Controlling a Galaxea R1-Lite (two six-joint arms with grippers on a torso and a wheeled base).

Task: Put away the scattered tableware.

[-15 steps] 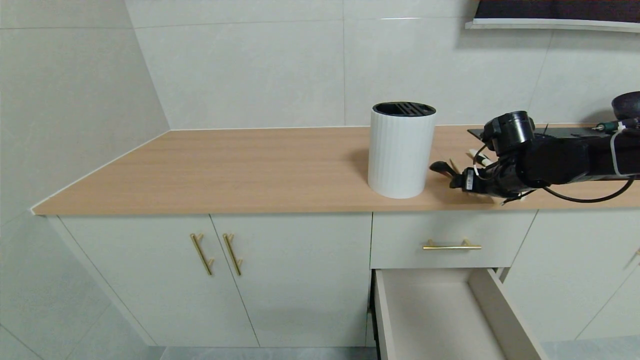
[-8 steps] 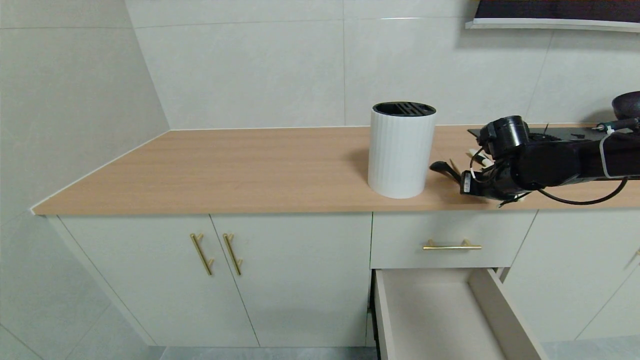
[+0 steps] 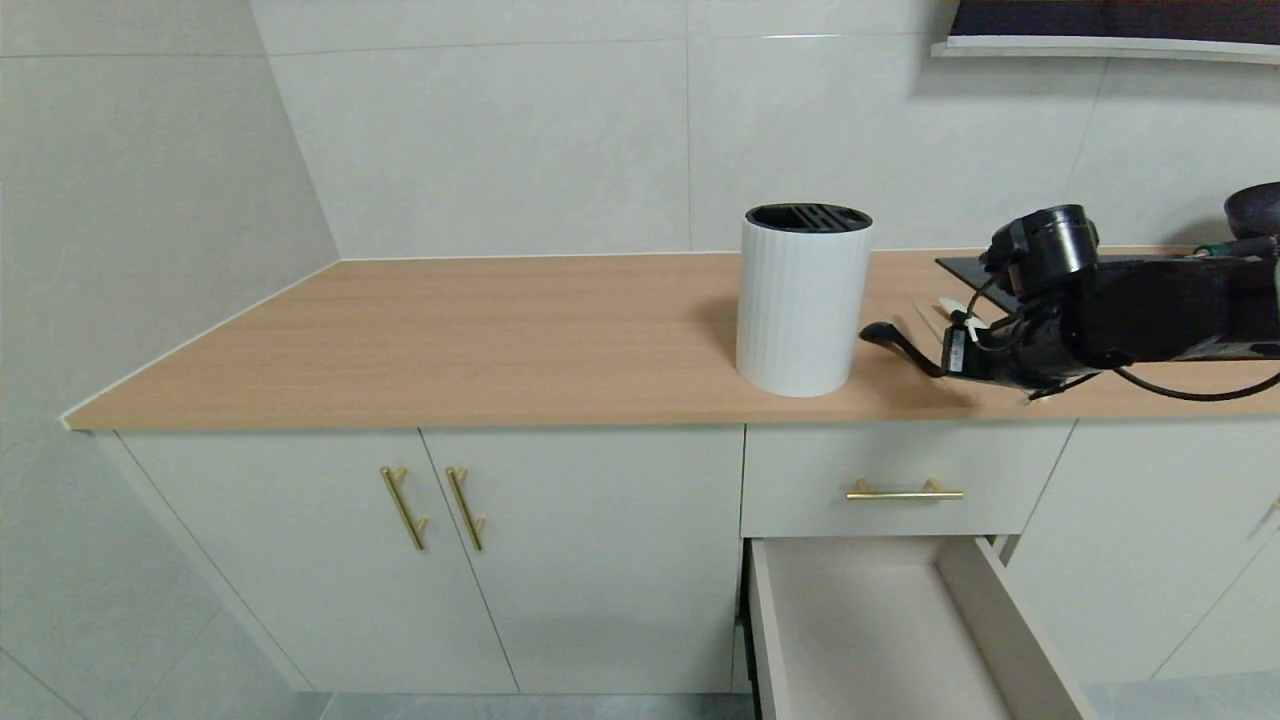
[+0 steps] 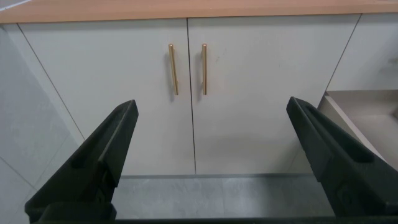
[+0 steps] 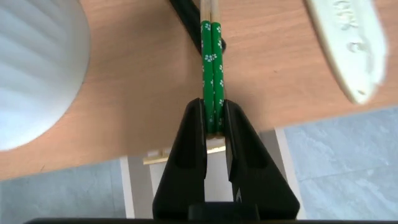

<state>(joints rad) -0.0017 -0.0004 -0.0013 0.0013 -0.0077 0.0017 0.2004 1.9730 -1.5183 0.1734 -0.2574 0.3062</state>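
Right arm raised and pulled back toward robot's right vs 1 s ago; camera steady. Right gripper (image 5: 214, 118) clamped tight on pair of green chopsticks (image 5: 211, 56), low over countertop (image 3: 500, 330), near white utensil holder (image 3: 803, 300); can't tell if far tips are clear of counter. Left gripper (image 4: 211, 109) spread wide, holding nothing, down by cabinet doors (image 4: 186, 93). Progress, my read: early. Nothing standing in holder; black utensil (image 3: 890, 340) and white utensil (image 5: 345, 43) lie on counter, to be stowed. Drawer (image 3: 860, 620) open below.
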